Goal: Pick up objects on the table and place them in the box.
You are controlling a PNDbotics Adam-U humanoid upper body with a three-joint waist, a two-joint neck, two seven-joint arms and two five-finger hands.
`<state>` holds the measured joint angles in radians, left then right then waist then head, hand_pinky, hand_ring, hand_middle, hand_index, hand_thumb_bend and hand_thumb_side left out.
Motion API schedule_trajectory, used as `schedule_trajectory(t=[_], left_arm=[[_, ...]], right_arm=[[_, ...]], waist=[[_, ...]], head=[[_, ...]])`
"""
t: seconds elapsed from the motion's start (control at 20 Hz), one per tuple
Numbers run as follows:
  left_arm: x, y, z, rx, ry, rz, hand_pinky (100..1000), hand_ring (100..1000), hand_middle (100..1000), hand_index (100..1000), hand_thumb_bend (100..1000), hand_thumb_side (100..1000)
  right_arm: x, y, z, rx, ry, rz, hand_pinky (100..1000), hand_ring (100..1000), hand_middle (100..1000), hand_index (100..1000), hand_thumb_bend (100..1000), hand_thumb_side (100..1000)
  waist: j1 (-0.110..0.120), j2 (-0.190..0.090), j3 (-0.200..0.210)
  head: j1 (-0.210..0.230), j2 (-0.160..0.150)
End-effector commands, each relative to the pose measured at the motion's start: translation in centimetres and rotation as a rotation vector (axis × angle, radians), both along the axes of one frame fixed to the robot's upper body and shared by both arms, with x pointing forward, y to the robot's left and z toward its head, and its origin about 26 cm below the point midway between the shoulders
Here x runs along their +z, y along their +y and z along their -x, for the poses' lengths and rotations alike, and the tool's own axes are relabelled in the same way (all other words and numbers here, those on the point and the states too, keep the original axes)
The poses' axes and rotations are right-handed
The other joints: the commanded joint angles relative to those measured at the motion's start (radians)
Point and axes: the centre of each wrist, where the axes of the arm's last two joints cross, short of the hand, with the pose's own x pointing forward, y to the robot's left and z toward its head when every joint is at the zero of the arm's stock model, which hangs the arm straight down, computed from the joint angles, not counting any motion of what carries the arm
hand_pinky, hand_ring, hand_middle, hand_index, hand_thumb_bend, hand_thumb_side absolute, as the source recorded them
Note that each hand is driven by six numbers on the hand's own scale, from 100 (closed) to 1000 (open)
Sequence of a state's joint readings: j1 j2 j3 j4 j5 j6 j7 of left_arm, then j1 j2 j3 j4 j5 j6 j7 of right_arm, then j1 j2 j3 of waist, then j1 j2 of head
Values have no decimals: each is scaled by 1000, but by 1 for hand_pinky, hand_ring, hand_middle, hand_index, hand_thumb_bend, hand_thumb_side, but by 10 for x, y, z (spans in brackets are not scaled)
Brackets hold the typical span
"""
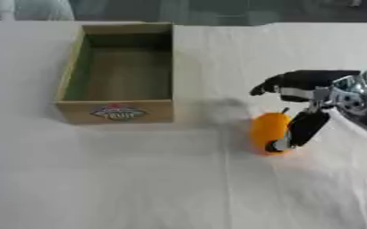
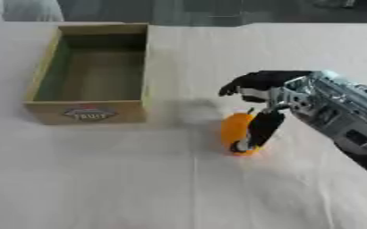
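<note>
An orange fruit-shaped object (image 1: 268, 130) with a small dark stem lies on the white cloth, right of centre. My right hand (image 1: 304, 89) comes in from the right and hovers over it. The thumb (image 2: 258, 129) reaches down along the object's right side and touches it, while the fingers (image 2: 253, 82) stretch out above and beyond it toward the left. The hand has not closed round the object. An open cardboard box (image 1: 119, 112) with a fruit label on its front stands at the upper left and holds nothing. My left hand shows in neither view.
A white cloth (image 1: 139, 179) covers the table, with a fold line running down the middle. The box's green-tinted inner walls (image 1: 77, 67) stand well left of the hand. The table's far edge runs along the top.
</note>
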<state>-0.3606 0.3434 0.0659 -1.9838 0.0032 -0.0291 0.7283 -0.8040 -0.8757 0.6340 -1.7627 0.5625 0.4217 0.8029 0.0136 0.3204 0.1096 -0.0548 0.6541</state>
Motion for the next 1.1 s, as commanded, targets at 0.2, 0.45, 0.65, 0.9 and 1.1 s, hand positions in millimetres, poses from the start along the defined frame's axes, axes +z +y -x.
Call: schedule_trajectory(t=[0.2,0.45,0.65,0.9,1.1], left_arm=[[9,1,2,-1,-31,-21,698,695,680,886,100,916],[9,1,2,-2,-32,-21,698,694,679,886,100,915],[9,1,2,-2,-33,-21,698,694,678,885,100,915],[10,1,2,-1,-38,-19,697,693,677,884,100,915],[10,1,2,-1,-39,-19,696,693,676,884,100,915]], right_arm=[[-2,-4,-4,-102,154,-11,838,956,873,1000,536,316],[-5,-7,-8,-119,177,-18,814,936,756,960,514,323],[-10,-10,-13,-136,185,-3,818,945,780,964,500,324],[-21,-25,-27,-205,168,53,827,957,816,971,478,325],[-25,-34,-32,-232,162,79,830,964,838,973,475,313]], waist=[[0,-16,3],[-2,-15,3],[-3,-15,5],[-3,-14,5],[-3,-14,2]], head=[[-2,-6],[-1,-6],[-3,-7],[-3,-11],[-2,-10]])
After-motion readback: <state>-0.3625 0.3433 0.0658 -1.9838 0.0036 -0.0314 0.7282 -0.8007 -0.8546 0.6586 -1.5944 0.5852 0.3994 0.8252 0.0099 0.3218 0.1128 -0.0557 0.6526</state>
